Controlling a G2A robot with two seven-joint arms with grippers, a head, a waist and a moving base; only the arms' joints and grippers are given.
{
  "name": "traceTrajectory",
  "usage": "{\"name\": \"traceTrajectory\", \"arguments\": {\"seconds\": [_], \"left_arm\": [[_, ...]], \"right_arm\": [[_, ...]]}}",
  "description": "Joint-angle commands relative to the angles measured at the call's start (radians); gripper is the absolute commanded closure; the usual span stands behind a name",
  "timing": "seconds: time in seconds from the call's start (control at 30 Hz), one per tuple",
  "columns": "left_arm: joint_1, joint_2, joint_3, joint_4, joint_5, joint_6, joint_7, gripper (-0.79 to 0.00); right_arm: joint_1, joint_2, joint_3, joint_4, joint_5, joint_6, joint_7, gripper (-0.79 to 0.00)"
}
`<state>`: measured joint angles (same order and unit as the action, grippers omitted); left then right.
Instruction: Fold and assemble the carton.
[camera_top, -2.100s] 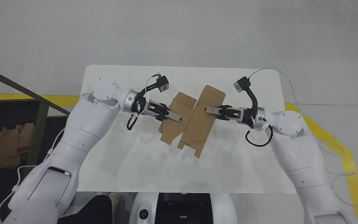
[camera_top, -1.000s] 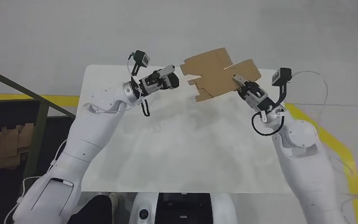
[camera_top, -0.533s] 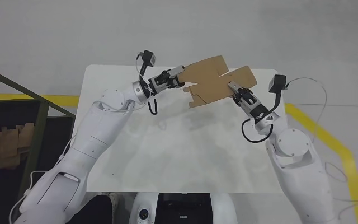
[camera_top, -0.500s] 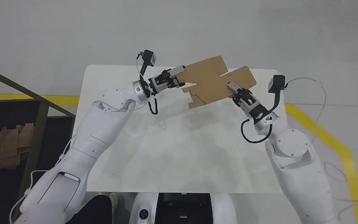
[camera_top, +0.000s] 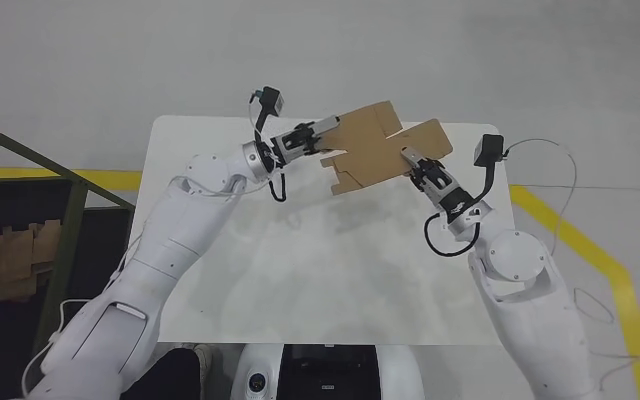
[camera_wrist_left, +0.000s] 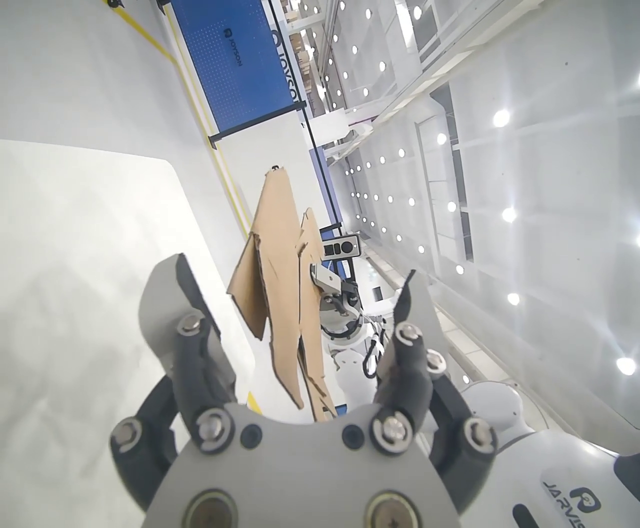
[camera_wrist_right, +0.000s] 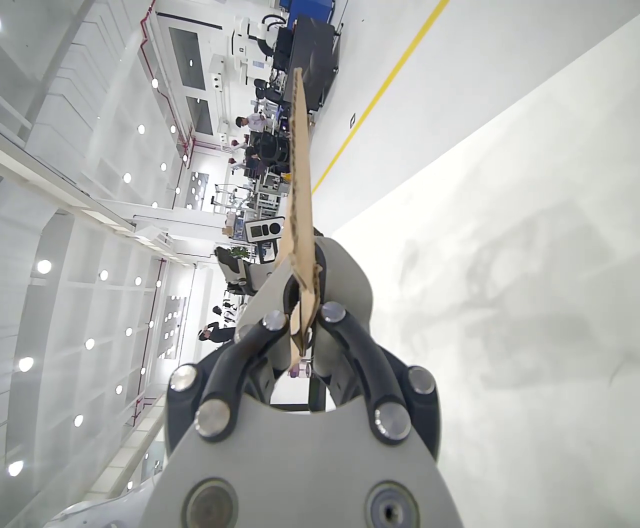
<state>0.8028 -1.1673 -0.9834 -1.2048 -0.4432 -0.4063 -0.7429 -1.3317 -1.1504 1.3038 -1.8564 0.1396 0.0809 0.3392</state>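
Note:
The carton is a flat brown cardboard blank with notched flaps, held in the air above the far part of the white table. My right gripper is shut on its near edge; the right wrist view has the carton edge-on, pinched between the fingers of the right gripper. My left gripper is at the carton's left edge. In the left wrist view the left gripper is open, its fingers standing wide on either side of the carton.
The table's far edge lies under the carton, with grey floor beyond. A yellow floor line runs to the right of the table. The tabletop stretches bare toward the robot.
The carton was lifted higher by the right gripper. The left gripper let go, drew back, then came up to the carton's left edge again. In the last half second the carton and the right gripper shifted slightly left, the left gripper slightly right.

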Motion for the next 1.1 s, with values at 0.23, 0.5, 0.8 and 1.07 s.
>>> {"name": "traceTrajectory", "arguments": {"seconds": [0.23,0.5,0.8,1.07], "left_arm": [[-0.001,-0.007,-0.008,0.006,0.017,-0.001,0.004,0.000],[0.003,-0.011,-0.022,0.006,0.026,0.009,0.001,0.000],[0.011,-0.004,-0.079,-0.004,0.012,0.010,-0.020,0.000],[0.028,0.017,-0.149,-0.020,0.029,0.042,-0.112,0.000]], "right_arm": [[-0.001,-0.003,0.000,-0.005,-0.003,0.000,0.003,0.000],[-0.006,-0.007,0.003,-0.017,-0.004,-0.002,-0.009,-0.542],[-0.004,-0.007,0.067,0.052,0.111,-0.189,0.064,-0.785],[0.066,0.002,0.112,0.232,0.185,-0.357,0.288,-0.785]]}}
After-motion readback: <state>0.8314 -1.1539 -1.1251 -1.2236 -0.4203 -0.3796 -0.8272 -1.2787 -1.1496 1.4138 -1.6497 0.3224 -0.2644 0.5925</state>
